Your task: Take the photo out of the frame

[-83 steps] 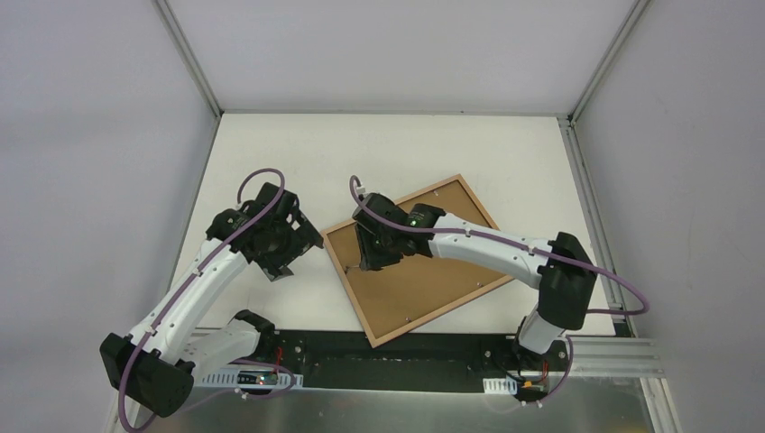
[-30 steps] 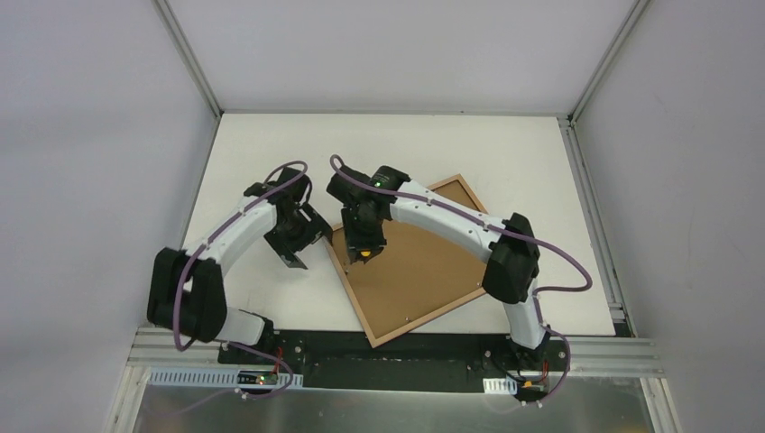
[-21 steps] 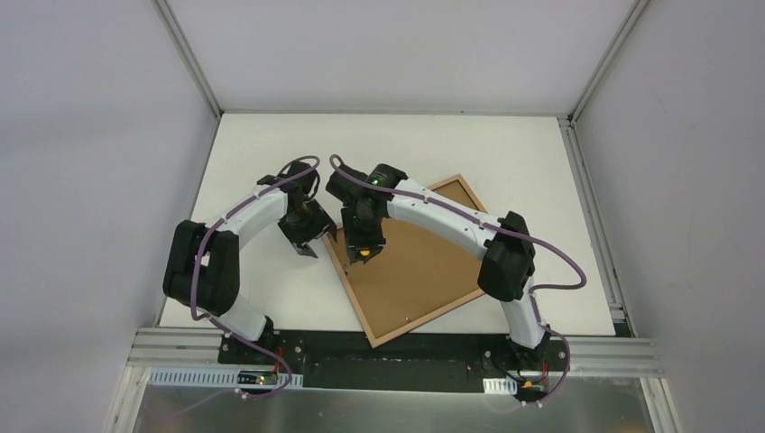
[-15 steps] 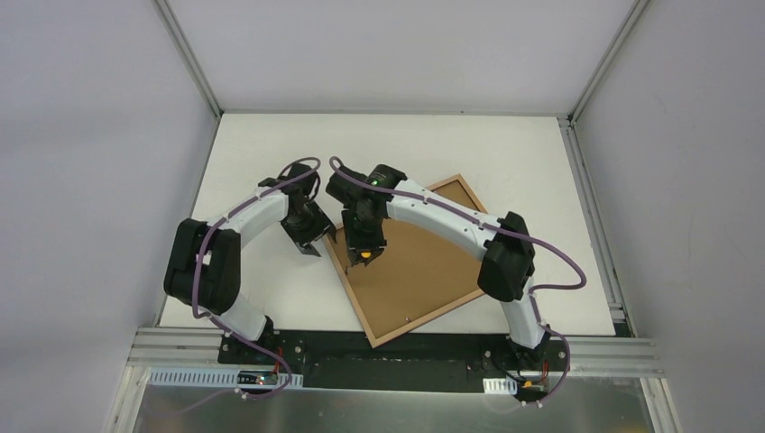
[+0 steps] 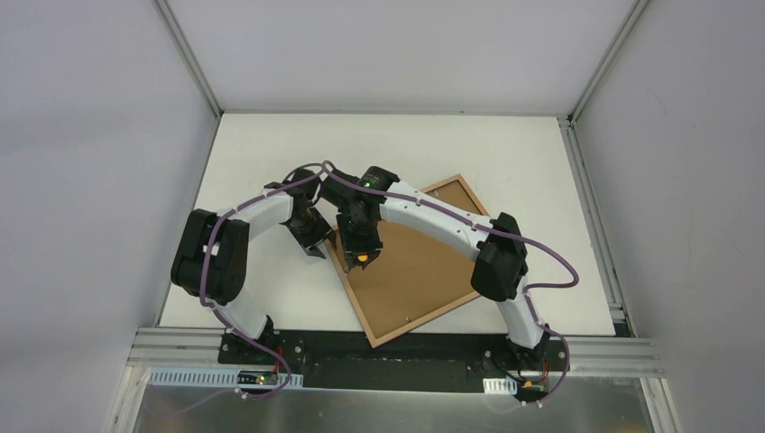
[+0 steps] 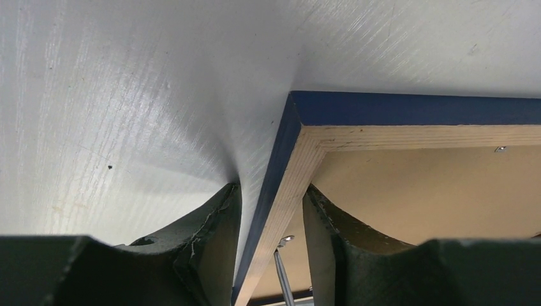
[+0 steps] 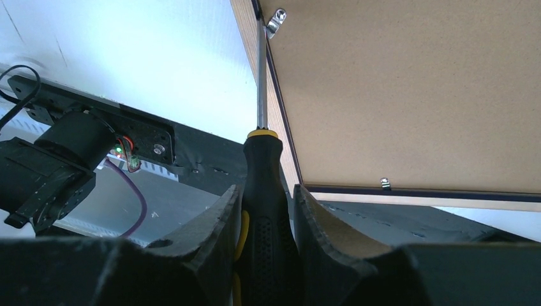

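frame [image 6: 415,109] face-down, corner rim between left gripper's [image 6: 269,210] closing fingers | backing board [image 5: 419,266] seated, just right of that rim | right gripper [image 7: 266,197] clamps screwdriver [image 7: 261,166], tip ahead at clip [image 7: 275,21] | photo unseen, judged under board | progress: nothing removed; clips, board, photo remain

A white table top [image 5: 451,149] with a faintly brushed sheen is closed in by plain pale-grey walls [image 5: 90,135] at the back and both sides, with slim aluminium posts [image 5: 188,56] at the far corners. Along its near edge run a black mounting strip [image 5: 406,361] and a ribbed aluminium rail [image 5: 613,354]. The light is soft and even.
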Robot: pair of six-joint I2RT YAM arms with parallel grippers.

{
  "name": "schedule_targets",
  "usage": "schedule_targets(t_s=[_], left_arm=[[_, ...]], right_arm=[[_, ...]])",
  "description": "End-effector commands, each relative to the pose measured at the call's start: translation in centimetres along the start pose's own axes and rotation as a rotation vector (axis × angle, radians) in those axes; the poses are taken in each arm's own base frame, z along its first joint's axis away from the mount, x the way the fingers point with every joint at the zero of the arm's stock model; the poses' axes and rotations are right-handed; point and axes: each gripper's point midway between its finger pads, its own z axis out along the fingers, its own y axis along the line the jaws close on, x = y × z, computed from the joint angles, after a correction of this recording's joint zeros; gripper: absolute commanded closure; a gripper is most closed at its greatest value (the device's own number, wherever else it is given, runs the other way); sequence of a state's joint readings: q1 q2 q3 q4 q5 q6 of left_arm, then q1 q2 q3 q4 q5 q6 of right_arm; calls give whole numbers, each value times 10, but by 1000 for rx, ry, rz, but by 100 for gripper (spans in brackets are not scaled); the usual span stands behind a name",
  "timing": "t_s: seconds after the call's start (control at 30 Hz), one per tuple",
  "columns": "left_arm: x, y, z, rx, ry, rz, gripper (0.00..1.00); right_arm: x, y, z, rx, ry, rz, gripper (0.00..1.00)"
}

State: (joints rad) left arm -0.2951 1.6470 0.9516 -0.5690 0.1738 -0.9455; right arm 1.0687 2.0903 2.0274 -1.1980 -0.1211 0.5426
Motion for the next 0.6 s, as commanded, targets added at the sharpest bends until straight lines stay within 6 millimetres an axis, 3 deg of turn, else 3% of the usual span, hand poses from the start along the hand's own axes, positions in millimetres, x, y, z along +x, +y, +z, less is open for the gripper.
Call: schedule_targets(t_s=[0.0, 0.57], left_arm=[[4, 11, 9, -45, 9, 20, 61], [4, 27, 30, -134, 34, 28, 67]], right_arm=[[14, -5, -9, 40, 44, -27, 100], [30, -32, -15, 142, 97, -44, 100]])
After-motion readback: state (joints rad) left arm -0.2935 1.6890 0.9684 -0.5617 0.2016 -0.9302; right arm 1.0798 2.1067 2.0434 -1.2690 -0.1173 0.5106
